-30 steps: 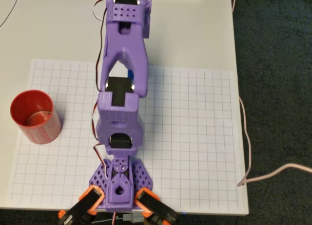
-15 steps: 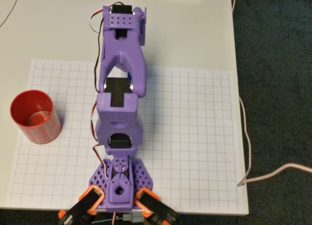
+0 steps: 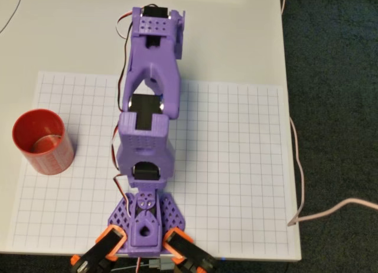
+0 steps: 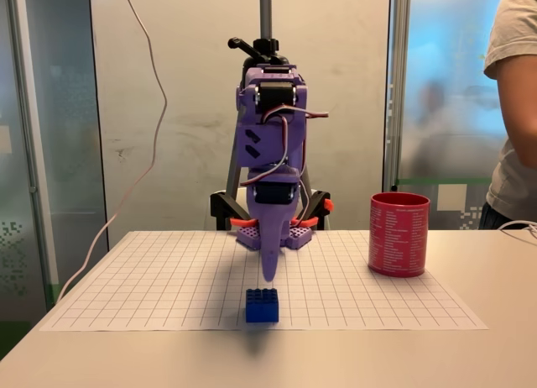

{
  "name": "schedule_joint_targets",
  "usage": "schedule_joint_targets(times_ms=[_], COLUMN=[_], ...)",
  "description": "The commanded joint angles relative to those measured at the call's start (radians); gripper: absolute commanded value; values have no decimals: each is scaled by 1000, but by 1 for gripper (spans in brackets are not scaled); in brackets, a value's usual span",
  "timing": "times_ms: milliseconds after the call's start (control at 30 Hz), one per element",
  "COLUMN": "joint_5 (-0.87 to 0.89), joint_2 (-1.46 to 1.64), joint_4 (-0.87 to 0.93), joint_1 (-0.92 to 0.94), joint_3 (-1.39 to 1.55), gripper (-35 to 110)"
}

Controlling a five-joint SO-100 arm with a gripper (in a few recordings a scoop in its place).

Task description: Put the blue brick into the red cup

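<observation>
Purple plastic made up the whole arm [image 3: 147, 107], which in the overhead view stretched from its orange-clamped base at the bottom edge up over the white gridded paper mat [image 3: 236, 166]; in the fixed view its gripper [image 4: 268, 275] pointed straight down, tip hanging just above the small bright blue plastic building brick [image 4: 262, 306], and whether the fingers stood apart or together could not be told. That brick sat on the mat near its front edge, well apart from the red printed cup [image 4: 398, 234], which stood upright to the right in the fixed view and at the mat's left edge [image 3: 42, 140] from overhead.
</observation>
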Motion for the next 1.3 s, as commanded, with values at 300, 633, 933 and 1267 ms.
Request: schedule_joint_targets(times_ms=[300,633,933,1267], joint_5=[-9,5,14,54], joint_2=[3,-72,-98,-80], joint_4=[-29,-129,-172,-247], joint_1=[20,46,60,71], joint_3=[34,144,181,153], gripper=[59,59,59,0])
